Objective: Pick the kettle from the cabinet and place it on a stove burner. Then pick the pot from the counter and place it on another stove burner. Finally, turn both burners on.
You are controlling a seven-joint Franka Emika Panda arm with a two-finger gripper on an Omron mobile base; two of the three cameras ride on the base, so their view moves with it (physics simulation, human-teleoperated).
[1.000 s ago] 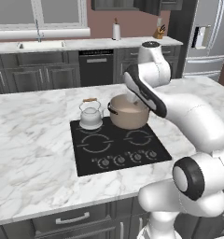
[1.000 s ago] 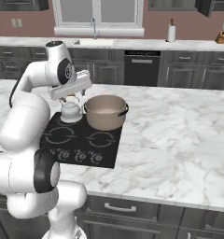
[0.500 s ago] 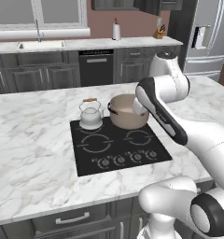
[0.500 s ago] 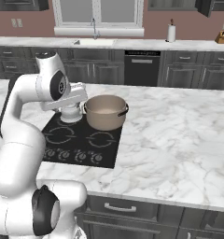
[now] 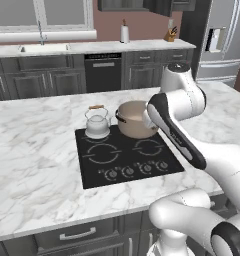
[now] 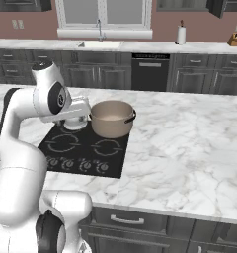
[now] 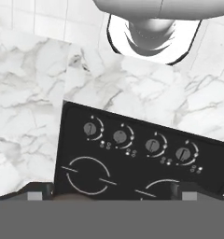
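Observation:
The kettle (image 5: 97, 123) stands on the back left burner of the black cooktop (image 5: 127, 157). The pot (image 5: 136, 120) sits on the back right burner beside it, and the two are apart. In the right base view the pot (image 6: 112, 118) shows whole, while my hand hides most of the kettle (image 6: 75, 124). My gripper (image 7: 113, 192) hovers above the cooktop, open and empty, looking down on a front burner ring (image 7: 88, 175) and the row of knobs (image 7: 120, 136). The marble counter (image 5: 37, 150) surrounds the cooktop. A dark wall cabinet (image 5: 123, 4) shows at the top edge.
Along the back wall are a sink (image 5: 42, 47), a paper-towel roll (image 5: 124, 34) and a knife block (image 5: 170, 34). A steel fridge (image 5: 219, 35) stands at the far right. Wide bare marble (image 6: 189, 143) lies right of the cooktop.
My arm has swung its upper links nearer the cameras, with the hand staying over the cooktop. Kettle and pot have not moved. The jaws stayed open.

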